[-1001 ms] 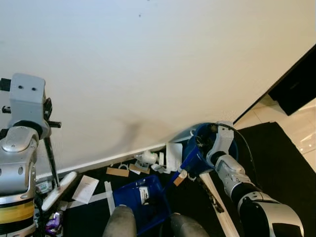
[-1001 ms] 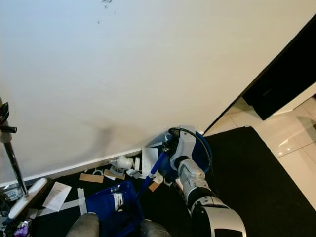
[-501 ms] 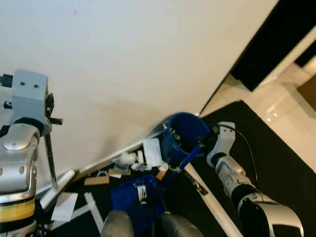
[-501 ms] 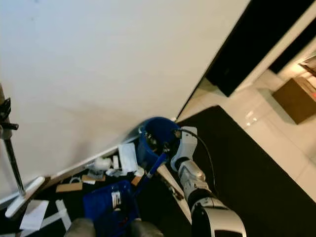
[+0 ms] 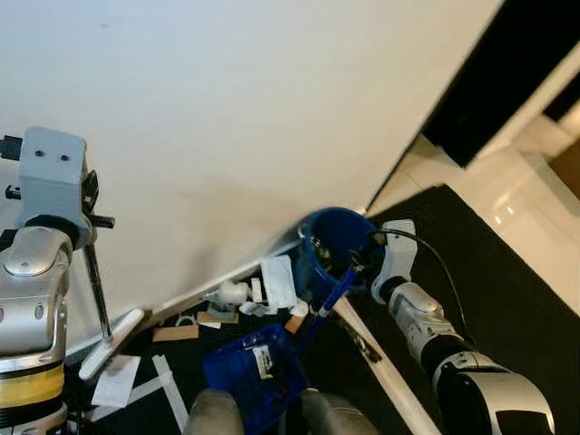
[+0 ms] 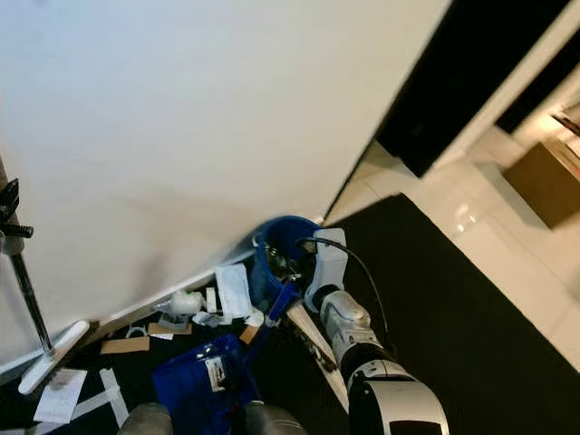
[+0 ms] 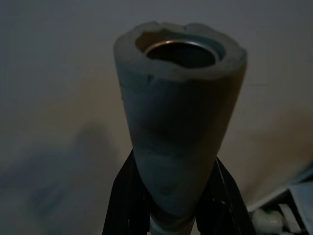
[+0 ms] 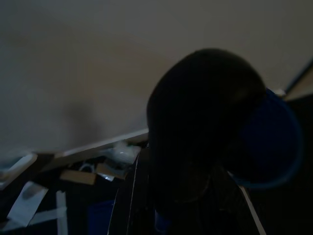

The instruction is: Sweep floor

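My blue dustpan (image 5: 258, 370) lay nearest on the black floor (image 5: 507, 299). My right claw (image 8: 171, 215) gripped its blue handle (image 8: 205, 127). My left claw (image 7: 171, 215) clamped the broom's grey grip (image 7: 178, 122). Paper scraps (image 5: 272, 285) and a blue bin (image 5: 331, 249) lay against the wall (image 5: 227, 118).

- The wall (image 5: 227, 109), across the upper left of the head view, is plain off-white.
- The floor mat (image 5: 507, 281), at lower right, is black.
- The tiled floor (image 5: 535, 195), at right, is glossy cream.
- The bucket (image 5: 331, 249), at centre, is deep blue.
- The dustpan (image 5: 258, 376), at lower centre, is blue with a small white label.
- The dustpan's handle (image 5: 331, 294) is blue.
- The paper scraps (image 5: 118, 381), at lower left, are white; the cardboard pieces (image 5: 177, 333) are tan.
- The broom handle (image 7: 181, 142), in the left wrist view, has a grey foam grip with a metallic rim.
- The left arm (image 5: 32, 299) is silver with a yellow band near the bottom.
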